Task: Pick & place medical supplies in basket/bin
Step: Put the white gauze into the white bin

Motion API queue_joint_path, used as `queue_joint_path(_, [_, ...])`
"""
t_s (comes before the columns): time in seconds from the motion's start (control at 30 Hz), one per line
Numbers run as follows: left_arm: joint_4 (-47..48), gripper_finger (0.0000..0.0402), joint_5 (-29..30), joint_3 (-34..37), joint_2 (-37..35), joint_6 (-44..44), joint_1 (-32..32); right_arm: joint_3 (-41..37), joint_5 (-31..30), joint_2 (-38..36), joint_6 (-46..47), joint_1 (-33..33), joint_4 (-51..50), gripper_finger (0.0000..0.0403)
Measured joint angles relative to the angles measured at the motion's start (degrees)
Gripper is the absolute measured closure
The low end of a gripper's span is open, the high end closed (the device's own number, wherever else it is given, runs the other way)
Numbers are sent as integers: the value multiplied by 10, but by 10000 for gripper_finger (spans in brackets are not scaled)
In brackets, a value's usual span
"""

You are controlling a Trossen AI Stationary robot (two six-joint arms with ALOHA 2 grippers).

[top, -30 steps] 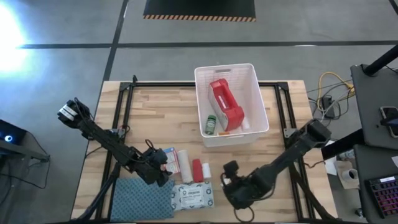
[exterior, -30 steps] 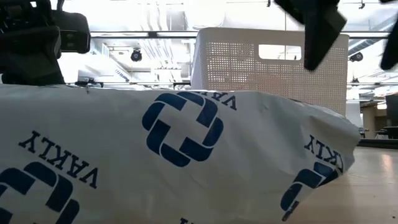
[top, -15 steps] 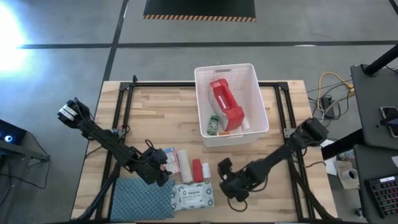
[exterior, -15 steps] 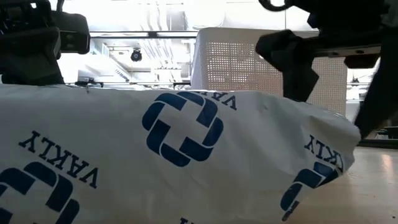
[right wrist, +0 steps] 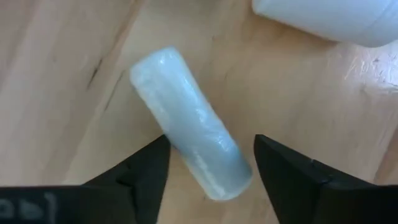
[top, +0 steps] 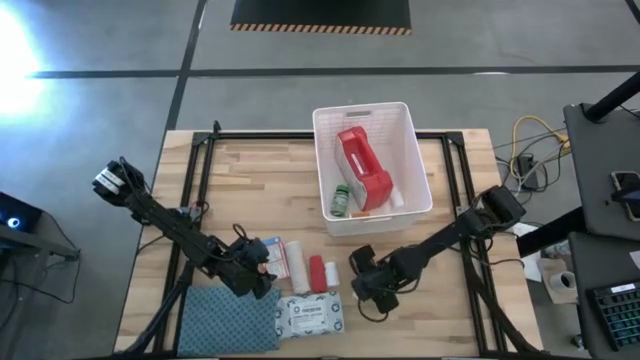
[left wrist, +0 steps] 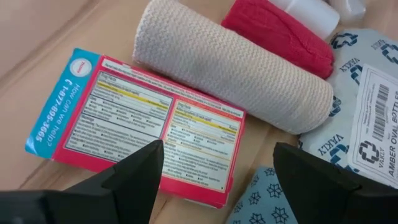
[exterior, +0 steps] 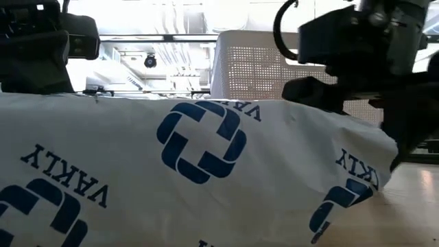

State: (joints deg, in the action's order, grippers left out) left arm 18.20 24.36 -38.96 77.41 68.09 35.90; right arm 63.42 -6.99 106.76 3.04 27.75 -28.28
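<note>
The right claw (right wrist: pixel 208 177) hangs with fingers apart over the small white roll (right wrist: pixel 189 138) at lower centre of the tabletop (top: pixel 270 200). It should straddle the roll squarely before closing. The left claw (left wrist: pixel 217 180), also apart, waits over the box (left wrist: pixel 137 124). The bin (top: pixel 412 150) sits upper centre.

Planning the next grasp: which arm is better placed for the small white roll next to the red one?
Right. Its tool sits just beside the white roll, open, and its wrist view shows the roll at the top right edge. The left tool is open over the box, farther off.
</note>
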Motion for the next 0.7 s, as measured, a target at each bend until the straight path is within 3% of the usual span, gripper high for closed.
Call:
queue_joint_path(0.3, [0,121,10,-1,0,0,0,35,17,-9,131,1,-60,311])
queue_joint_path(0.47, [0,121,10,-1,0,5,0,80,10,-68,198,1,-110,379])
queue_joint_path(0.57, [-1,121,10,-1,0,16,0,120,-79,-131,223,2,-138,376])
queue_joint_path(0.7, [0,121,10,-1,0,17,0,157,-289,-218,225,-5,-173,338])
